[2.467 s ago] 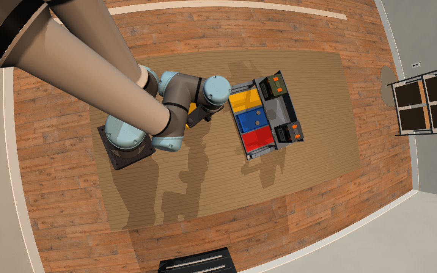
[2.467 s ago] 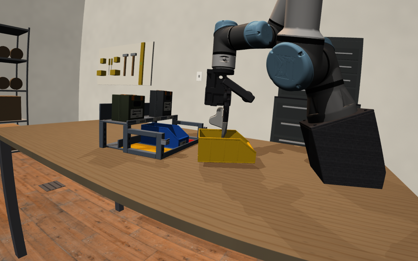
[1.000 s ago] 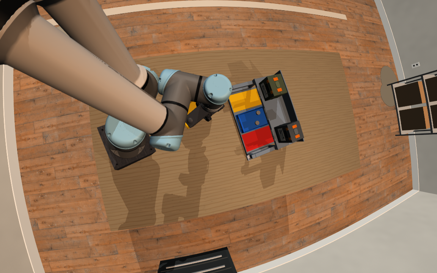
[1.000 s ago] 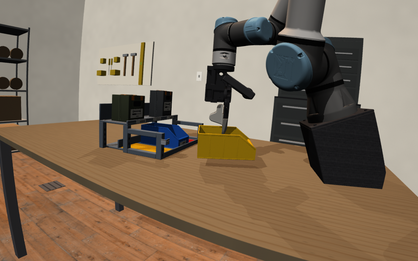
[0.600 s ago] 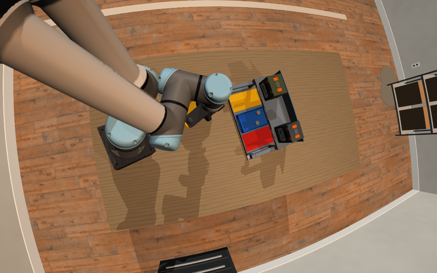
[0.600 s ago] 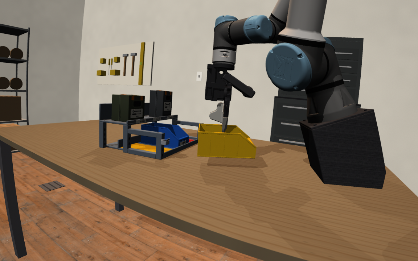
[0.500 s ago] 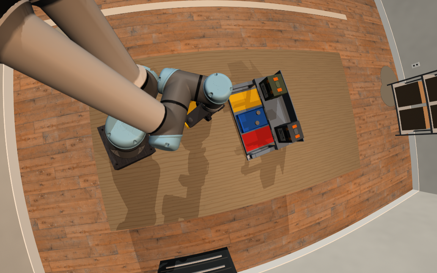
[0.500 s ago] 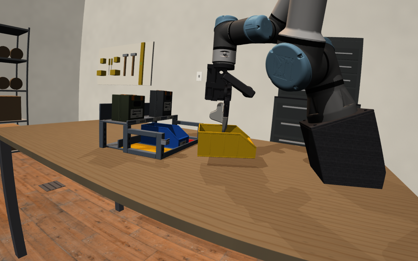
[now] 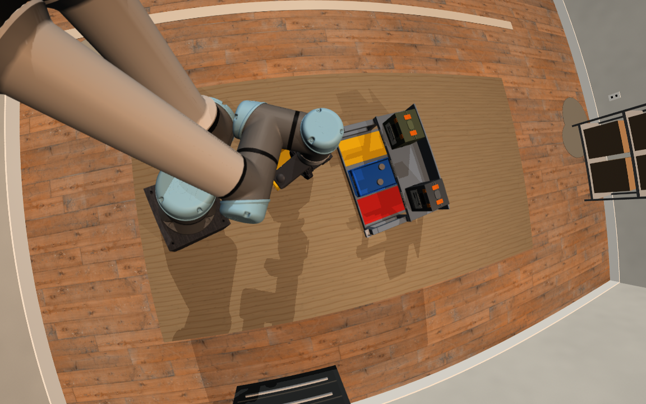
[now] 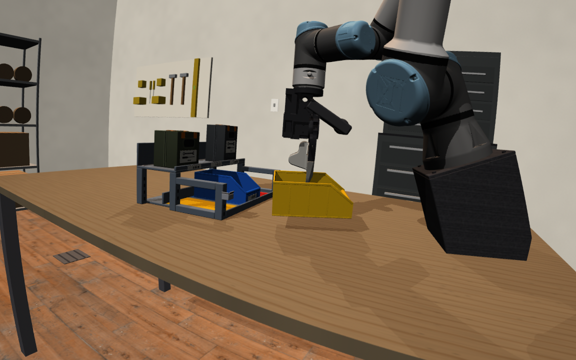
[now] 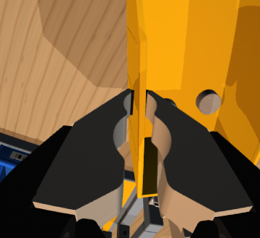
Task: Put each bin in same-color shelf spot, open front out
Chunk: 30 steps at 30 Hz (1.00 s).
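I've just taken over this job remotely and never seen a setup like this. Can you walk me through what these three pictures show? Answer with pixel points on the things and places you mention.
The machine is a single jointed arm ending in a black two-jaw gripper point(image 10: 310, 175) point(image 11: 136, 92). The top picture looks down on the table point(image 9: 466, 225) point(image 10: 218, 259); the exterior one looks across it from the side; the wrist one looks along the gripper's own fingers.

The gripper is shut on one side wall of a yellow bin point(image 9: 284, 159) point(image 10: 311, 200) point(image 11: 166, 32), which hangs just above the table. The wrist view shows round parts inside it.

Nearby stands a gray shelf point(image 9: 412, 213) point(image 10: 141, 185). A blue bin point(image 9: 365, 182) point(image 10: 209, 190) sits in it, between a yellow mark point(image 9: 360, 150) point(image 10: 198, 204) and a red mark point(image 9: 381, 205) point(image 10: 263, 194). Two dark toolboxes stand on its upper board.
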Tool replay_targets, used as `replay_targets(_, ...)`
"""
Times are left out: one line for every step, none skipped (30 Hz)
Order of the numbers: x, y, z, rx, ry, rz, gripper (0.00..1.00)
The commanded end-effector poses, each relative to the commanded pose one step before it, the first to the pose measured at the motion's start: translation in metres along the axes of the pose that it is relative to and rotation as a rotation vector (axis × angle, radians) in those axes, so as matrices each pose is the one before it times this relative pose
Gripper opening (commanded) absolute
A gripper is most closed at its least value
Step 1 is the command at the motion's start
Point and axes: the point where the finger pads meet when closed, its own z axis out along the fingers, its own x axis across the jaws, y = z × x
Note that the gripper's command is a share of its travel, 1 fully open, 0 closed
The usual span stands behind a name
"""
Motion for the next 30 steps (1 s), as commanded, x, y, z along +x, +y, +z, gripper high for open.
replay_targets(-0.00037,0.00049,-0.00018,-0.00071,-0.00055,0.00171,0.00)
replay_targets(-0.00010,0.00010,0.00001,0.00000,0.00000,0.00109,0.00)
replay_targets(-0.00012,0.00013,0.00001,0.00000,0.00000,0.00136,0.00)
replay_targets(-0.00015,0.00015,0.00002,0.00000,0.00000,0.00165,0.00)
replay_targets(-0.00017,0.00018,0.00002,0.00000,0.00000,0.00195,0.00)
replay_targets(-0.00020,0.00021,0.00003,0.00000,0.00000,0.00227,0.00)
replay_targets(-0.00023,0.00024,0.00003,0.00000,0.00000,0.00260,0.00)
replay_targets(-0.00026,0.00027,0.00003,0.00000,0.00000,0.00293,0.00)
replay_targets(-0.00029,0.00031,0.00004,0.00000,0.00000,0.00328,0.00)
replay_targets(0.00000,0.00000,0.00000,0.00000,0.00000,0.00000,0.00)
replay_targets(0.00000,0.00000,0.00000,0.00000,0.00000,0.00000,0.00)
replay_targets(-0.00032,0.00034,0.00004,0.00000,0.00000,0.00362,0.00)
replay_targets(-0.00035,0.00038,0.00005,0.00000,0.00000,0.00397,0.00)
replay_targets(-0.00038,0.00041,0.00006,0.00000,0.00000,0.00432,0.00)
replay_targets(-0.00040,0.00044,0.00005,0.00000,0.00000,0.00467,0.00)
replay_targets(-0.00043,0.00048,0.00005,0.00000,0.00000,0.00501,0.00)
replay_targets(-0.00046,0.00051,0.00006,0.00000,0.00000,0.00534,0.00)
replay_targets(-0.00048,0.00055,0.00007,0.00000,0.00000,0.00567,0.00)
replay_targets(-0.00051,0.00058,0.00007,0.00000,0.00000,0.00598,0.00)
replay_targets(-0.00053,0.00061,0.00008,0.00000,0.00000,0.00628,0.00)
replay_targets(-0.00055,0.00064,0.00007,0.00000,0.00000,0.00658,0.00)
replay_targets(-0.00057,0.00068,0.00008,0.00000,0.00000,0.00685,0.00)
replay_targets(-0.00059,0.00070,0.00008,0.00000,0.00000,0.00711,0.00)
replay_targets(-0.00060,0.00073,0.00009,0.00000,0.00000,0.00735,0.00)
replay_targets(-0.00061,0.00076,0.00009,0.00000,0.00000,0.00758,0.00)
replay_targets(-0.00062,0.00079,0.00009,0.00000,0.00000,0.00778,0.00)
replay_targets(0.00000,0.00000,0.00000,0.00000,0.00000,0.00000,0.00)
replay_targets(0.00000,0.00000,0.00000,0.00000,0.00000,0.00000,0.00)
replay_targets(-0.00063,0.00081,0.00009,0.00000,0.00000,0.00796,0.00)
replay_targets(-0.00064,0.00083,0.00010,0.00000,0.00000,0.00813,0.00)
